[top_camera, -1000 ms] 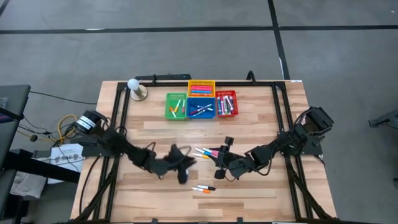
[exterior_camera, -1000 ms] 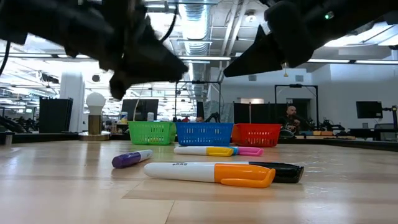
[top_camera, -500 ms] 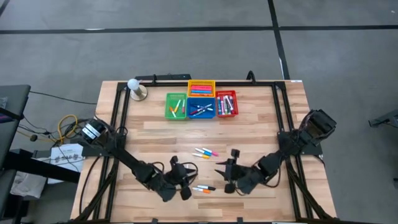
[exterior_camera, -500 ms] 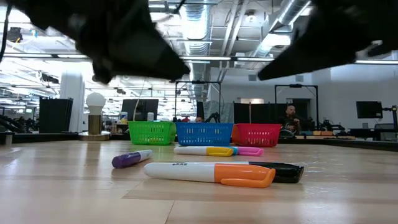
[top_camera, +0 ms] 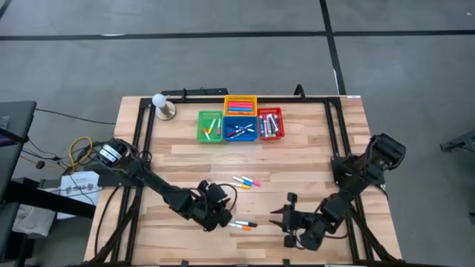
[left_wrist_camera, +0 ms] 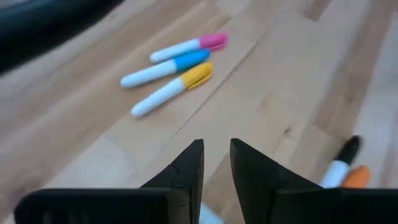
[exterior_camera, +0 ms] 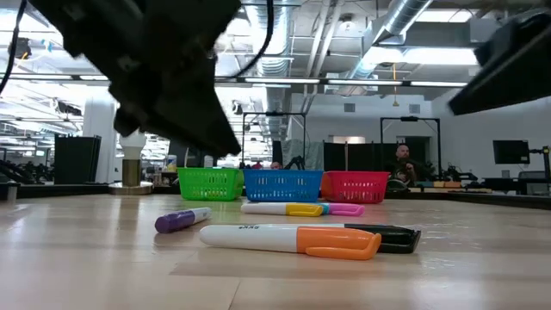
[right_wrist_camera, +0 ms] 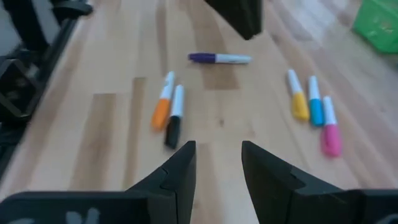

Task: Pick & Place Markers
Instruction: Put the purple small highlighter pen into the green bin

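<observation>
Fingers of both arms are seen with a narrow gap and nothing between them. From the high view, the left arm's fingers [top_camera: 215,210] are placed low over the near middle of the bench [top_camera: 312,148], just left of an orange-capped marker [top_camera: 246,227] and a black-capped marker [top_camera: 241,222] lying side by side. The right arm's fingers [top_camera: 291,220] are held to the right of that pair, a little apart from it. Three more markers [top_camera: 244,181] are fanned out farther back, and the green basket [top_camera: 209,126], blue basket [top_camera: 240,129], red basket [top_camera: 270,124] and a yellow basket [top_camera: 239,104] at the far edge are already loaded with pens.

From the low view, the orange-capped marker [exterior_camera: 293,240] is shown nearest, with a purple-capped marker [exterior_camera: 182,220] to its left and dark arm bodies overhead; neither arm's fingers can be made out.

From the left wrist view, the left arm's fingers [left_wrist_camera: 216,167] are shown slightly parted and empty, with pink, blue and yellow capped pens ahead.

From the right wrist view, the right arm's fingers [right_wrist_camera: 217,167] are likewise slightly parted and empty, aimed roughly toward the orange and black pair.

An approach to a pick is judged to be in hand. Next, wider opening, alignment across one barrel and descent to the bench would be called for, with neighbouring pens left undisturbed.
</observation>
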Tool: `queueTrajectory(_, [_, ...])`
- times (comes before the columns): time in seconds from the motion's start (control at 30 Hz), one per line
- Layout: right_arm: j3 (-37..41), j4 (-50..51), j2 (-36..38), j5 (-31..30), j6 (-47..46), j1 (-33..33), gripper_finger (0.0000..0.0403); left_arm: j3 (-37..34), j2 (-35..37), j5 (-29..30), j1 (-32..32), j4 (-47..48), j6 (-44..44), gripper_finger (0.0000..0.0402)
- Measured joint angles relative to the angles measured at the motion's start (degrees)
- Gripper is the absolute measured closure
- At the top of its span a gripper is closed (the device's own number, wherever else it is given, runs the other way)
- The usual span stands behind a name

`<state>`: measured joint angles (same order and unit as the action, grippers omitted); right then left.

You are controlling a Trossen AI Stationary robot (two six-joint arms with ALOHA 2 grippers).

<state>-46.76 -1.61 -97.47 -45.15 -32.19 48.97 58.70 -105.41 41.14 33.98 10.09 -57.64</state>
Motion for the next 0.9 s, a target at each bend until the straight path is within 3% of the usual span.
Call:
queueTrajectory(0.23, [0.0, 0.4, 0.0, 0.0, -3.7, 3.4, 0.0285, -1.6, 0.0, -5.9, -1.7, -0.5, -3.9, 0.0314])
queueTrajectory(0.6, [0.0, 1.8, 0.0, -0.1, -6.9, 4.7, 0.0285, -1.6, 0.0, -6.1, -1.6, 0.0, -4.4, 0.0278])
queueTrajectory(0.9, [0.0, 2.0, 0.0, 0.0, -6.9, 4.6, 0.0285, -1.6, -1.6, -8.2, -2.4, 2.8, -12.1, 0.0278])
